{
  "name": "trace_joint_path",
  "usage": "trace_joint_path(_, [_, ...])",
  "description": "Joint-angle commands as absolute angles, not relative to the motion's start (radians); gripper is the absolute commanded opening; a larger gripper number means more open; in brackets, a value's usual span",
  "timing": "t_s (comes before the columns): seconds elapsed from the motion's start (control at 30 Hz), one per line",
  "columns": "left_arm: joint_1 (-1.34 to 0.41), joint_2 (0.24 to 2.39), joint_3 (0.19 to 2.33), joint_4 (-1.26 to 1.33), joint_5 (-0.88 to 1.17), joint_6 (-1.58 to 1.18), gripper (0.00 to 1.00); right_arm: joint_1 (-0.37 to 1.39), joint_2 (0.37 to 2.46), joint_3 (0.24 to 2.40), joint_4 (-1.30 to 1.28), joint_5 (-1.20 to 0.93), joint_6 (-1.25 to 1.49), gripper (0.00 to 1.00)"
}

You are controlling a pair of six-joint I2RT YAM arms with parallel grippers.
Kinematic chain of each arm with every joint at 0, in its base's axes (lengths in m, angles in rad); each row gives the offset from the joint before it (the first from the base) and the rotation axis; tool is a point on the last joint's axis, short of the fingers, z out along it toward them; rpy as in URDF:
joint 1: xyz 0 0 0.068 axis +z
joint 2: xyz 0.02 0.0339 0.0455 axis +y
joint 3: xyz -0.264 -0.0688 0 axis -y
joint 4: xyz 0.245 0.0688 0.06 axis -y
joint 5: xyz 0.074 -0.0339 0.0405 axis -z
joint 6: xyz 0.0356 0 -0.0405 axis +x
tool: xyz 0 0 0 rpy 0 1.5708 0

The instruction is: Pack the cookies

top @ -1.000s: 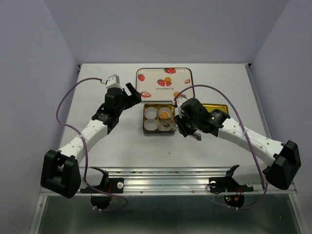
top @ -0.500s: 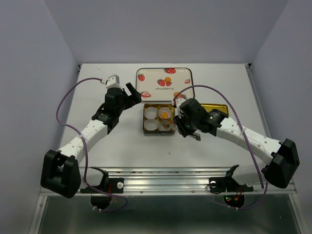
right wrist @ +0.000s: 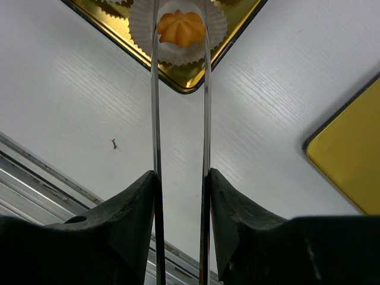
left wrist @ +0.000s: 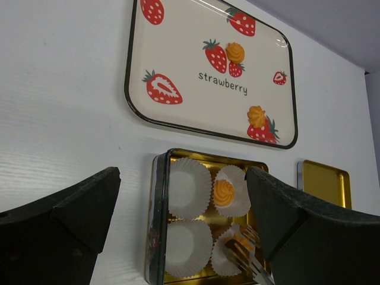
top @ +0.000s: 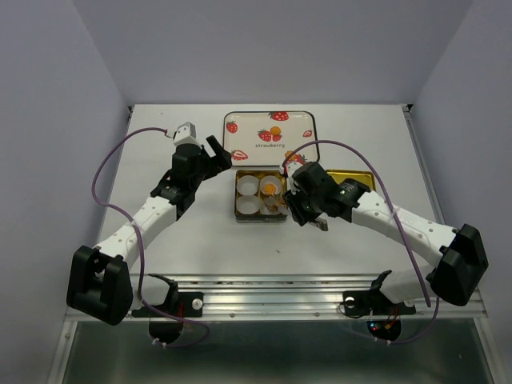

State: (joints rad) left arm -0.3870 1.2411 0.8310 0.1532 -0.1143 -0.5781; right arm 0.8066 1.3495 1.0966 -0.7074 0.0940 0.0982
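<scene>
Slim silver metal tweezers (right wrist: 155, 119) clamped in right gripper (right wrist: 181, 178), tines slightly spread, flanking one orange-yellow flower-shaped cookie (right wrist: 181, 28); pinching or not, cannot tell. Seated in white pleated paper cup (right wrist: 217, 24), gold tin's (right wrist: 187, 86) near-right corner. Left gripper (top: 218, 154) gaping.

This is a robotics lab test cell. A bare white table (top: 200, 248) is boxed in by plain pale walls (top: 64, 80) beyond the claws and out to either side of them. Two white-and-black robot arms (top: 152, 212) are bolted to an aluminium rail (top: 272, 282) well behind the claws, and loose purple cables (top: 100, 172) loop along each arm. The left claw (left wrist: 182, 172) hangs wide open, while the right claw (right wrist: 181, 175) clamps a pair of metal tongs (right wrist: 155, 107). The few homely things are a strawberry-printed tray (top: 256, 124) just beyond the claws and a gold tin (left wrist: 155, 237) between them.
</scene>
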Motion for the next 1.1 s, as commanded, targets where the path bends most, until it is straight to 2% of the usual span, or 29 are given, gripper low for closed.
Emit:
trace_joint_path(0.0, [-0.394, 1.229, 0.831, 0.181, -0.133, -0.568, 0.99, 0.815, 1.351, 1.112, -0.669, 0.101, 0.098, 0.45])
trace_joint_path(0.27, [-0.394, 1.232, 0.833, 0.181, -0.137, -0.565, 0.99, 0.815, 1.356, 1.109, -0.657, 0.107, 0.098, 0.46])
trace_joint_path(0.5, [-0.394, 1.226, 0.836, 0.176, -0.138, -0.56, 0.99, 0.815, 1.353, 1.104, -0.658, 0.115, 0.101, 0.52])
trace_joint_path(1.07, [-0.394, 1.216, 0.834, 0.179, -0.135, -0.561, 0.99, 0.815, 1.298, 1.129, -0.664, 0.127, 0.109, 0.52])
